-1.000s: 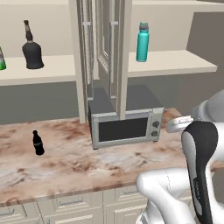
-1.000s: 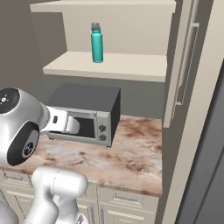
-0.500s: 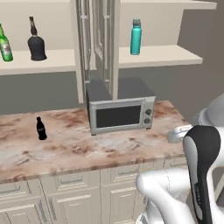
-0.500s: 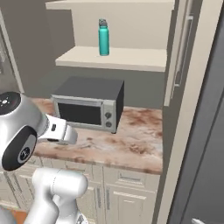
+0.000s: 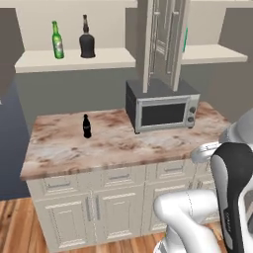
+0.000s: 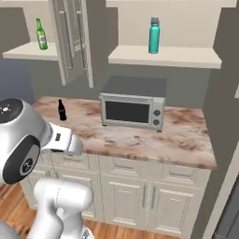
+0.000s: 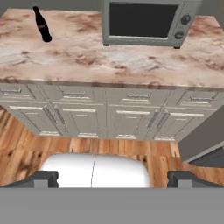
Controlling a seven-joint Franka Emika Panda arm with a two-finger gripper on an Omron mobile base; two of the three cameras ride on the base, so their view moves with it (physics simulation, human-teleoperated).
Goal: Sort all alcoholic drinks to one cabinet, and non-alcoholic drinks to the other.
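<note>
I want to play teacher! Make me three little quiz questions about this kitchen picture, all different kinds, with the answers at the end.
1. True or false: the small cola bottle stands on the counter, to the left of the microwave.
2. Which bottle shares a shelf with the green beer bottle? A) the teal bottle B) the squat black bottle C) the cola bottle
3. Fill in: the tool's fingers stand wide apart, so it is ____ and holds nothing.

Key: 1 true; 2 B; 3 open
</note>
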